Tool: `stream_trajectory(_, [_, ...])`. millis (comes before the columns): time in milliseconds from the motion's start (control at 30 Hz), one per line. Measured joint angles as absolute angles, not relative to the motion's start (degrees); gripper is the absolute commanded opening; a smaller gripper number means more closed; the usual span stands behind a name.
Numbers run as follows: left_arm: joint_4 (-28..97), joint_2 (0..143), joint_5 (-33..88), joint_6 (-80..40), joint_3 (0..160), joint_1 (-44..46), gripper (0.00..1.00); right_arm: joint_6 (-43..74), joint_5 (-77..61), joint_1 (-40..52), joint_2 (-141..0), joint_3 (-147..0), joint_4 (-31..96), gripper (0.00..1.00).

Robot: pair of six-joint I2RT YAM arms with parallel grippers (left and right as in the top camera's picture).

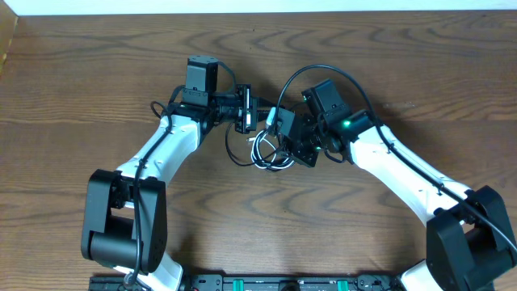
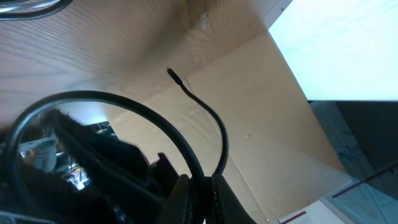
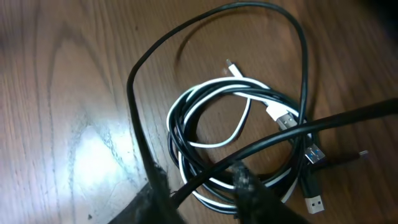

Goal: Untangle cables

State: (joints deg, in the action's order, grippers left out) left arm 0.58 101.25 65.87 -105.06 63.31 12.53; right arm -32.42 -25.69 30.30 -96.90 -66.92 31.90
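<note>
The cables (image 1: 265, 152) lie as a small tangled coil mid-table, between the two grippers. In the right wrist view the coil (image 3: 186, 134) is black and white strands wound together, with a white cable (image 3: 214, 84) and USB plugs (image 3: 314, 202) at its right side. My right gripper (image 3: 202, 183) hangs just over the coil, its fingers apart, and one black cable (image 3: 280, 138) runs slantwise between them. My left gripper (image 2: 206, 193) is shut on a black cable (image 2: 221, 134), whose thin free end (image 2: 171, 73) sticks up. In the overhead view the left gripper (image 1: 250, 109) sits just above-left of the coil and the right gripper (image 1: 281, 139) at its right edge.
The table (image 1: 388, 48) is dark wood. A pale board (image 2: 267, 124) and a white surface show beyond it in the left wrist view. The two wrists stand close together over the coil, with the arms' own thick black wires (image 1: 323, 71) arching nearby.
</note>
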Motion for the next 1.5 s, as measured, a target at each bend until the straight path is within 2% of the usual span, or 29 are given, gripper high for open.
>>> stream_trajectory(233, [-0.99,101.25,66.00,-105.54,63.31,12.53,0.07,-29.95,-25.82,30.46,-94.26,-66.89,28.84,0.21])
stream_trajectory(333, [-1.91,101.25,66.13,-106.13,63.31,12.53,0.07,-28.71,-25.91,30.46,-94.26,-66.89,27.88,0.02])
stream_trajectory(367, [-2.09,101.25,66.11,-106.30,63.31,12.53,0.07,-28.42,-25.91,30.46,-94.26,-66.89,27.70,0.01])
stream_trajectory(667, [-2.33,101.25,65.98,-106.50,63.31,11.62,0.08,-26.96,-29.36,29.02,-93.03,-66.87,28.56,0.01])
stream_trajectory(933, [-1.96,101.25,65.73,-106.45,63.31,10.55,0.07,-31.27,-46.37,17.45,-84.16,-66.85,35.18,0.01])
stream_trajectory(1333, [0.54,101.27,60.53,-101.32,63.31,8.64,0.08,-41.32,-71.96,6.79,-83.83,-66.85,39.18,0.01])
stream_trajectory(1400, [1.28,101.27,60.03,-100.38,63.31,8.34,0.07,-41.67,-73.54,4.56,-83.83,-66.83,39.35,0.04])
stream_trajectory(1433, [1.43,101.27,59.83,-100.09,63.31,8.34,0.07,-41.60,-73.21,3.73,-83.83,-66.85,39.40,0.18])
stream_trajectory(1467, [1.45,101.27,59.77,-99.94,63.31,8.34,0.07,-41.17,-72.16,3.27,-83.83,-66.85,39.44,0.24])
stream_trajectory(1500, [1.48,101.27,59.77,-99.77,63.31,8.34,0.07,-40.47,-71.02,3.51,-83.85,-66.83,39.51,0.24])
